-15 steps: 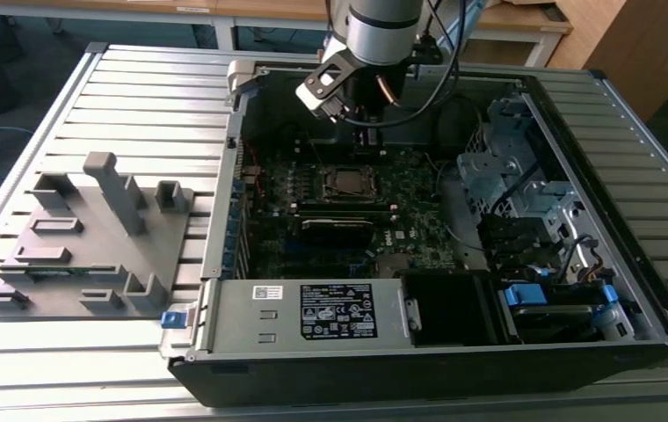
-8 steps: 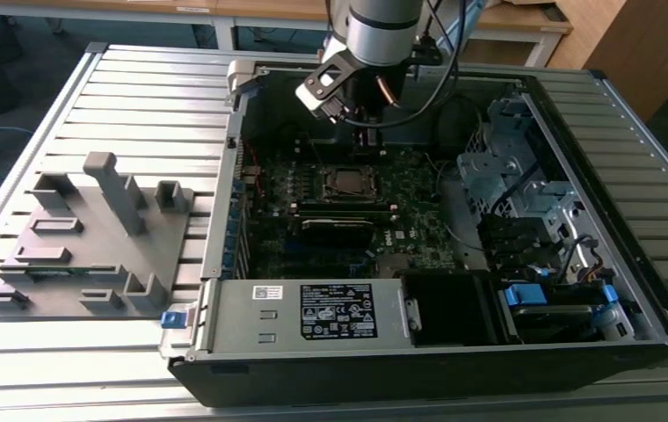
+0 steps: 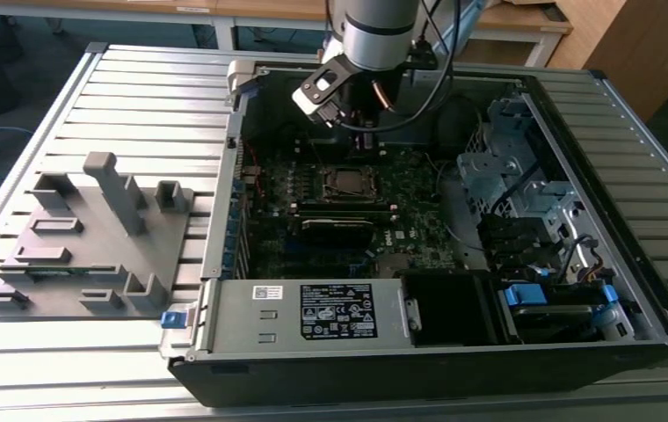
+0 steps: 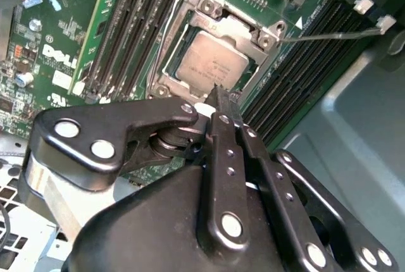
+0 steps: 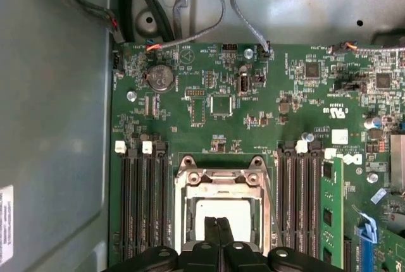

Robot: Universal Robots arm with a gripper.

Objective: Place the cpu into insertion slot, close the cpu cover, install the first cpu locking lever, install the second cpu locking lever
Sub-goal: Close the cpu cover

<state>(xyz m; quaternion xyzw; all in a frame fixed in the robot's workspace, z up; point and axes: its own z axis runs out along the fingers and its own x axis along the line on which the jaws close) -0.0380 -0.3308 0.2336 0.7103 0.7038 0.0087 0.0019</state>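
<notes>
The cpu (image 4: 210, 64) lies flat in the insertion slot (image 5: 221, 204) on the green motherboard (image 5: 253, 101), its dull silver top (image 5: 209, 212) facing up. The cpu cover (image 4: 235, 26), a silver metal frame, lies down around it, and the chip shows through the cover's window. A thin locking lever (image 4: 335, 31) with a white tip sticks out sideways over the memory slots. My gripper (image 4: 217, 90) hangs above the edge of the chip, its two thin black fingers pressed together with nothing between them. In the exterior view the gripper (image 3: 361, 141) is above the socket (image 3: 346, 180), inside the open case.
Long black memory slots (image 5: 142, 202) flank the socket on both sides, one holding a green module (image 5: 332, 202). Cables (image 5: 190, 6) run along the case wall. The power supply (image 3: 323, 312) and drive cage (image 3: 510, 176) border the board. A grey parts fixture (image 3: 88, 237) sits on the exterior view's left.
</notes>
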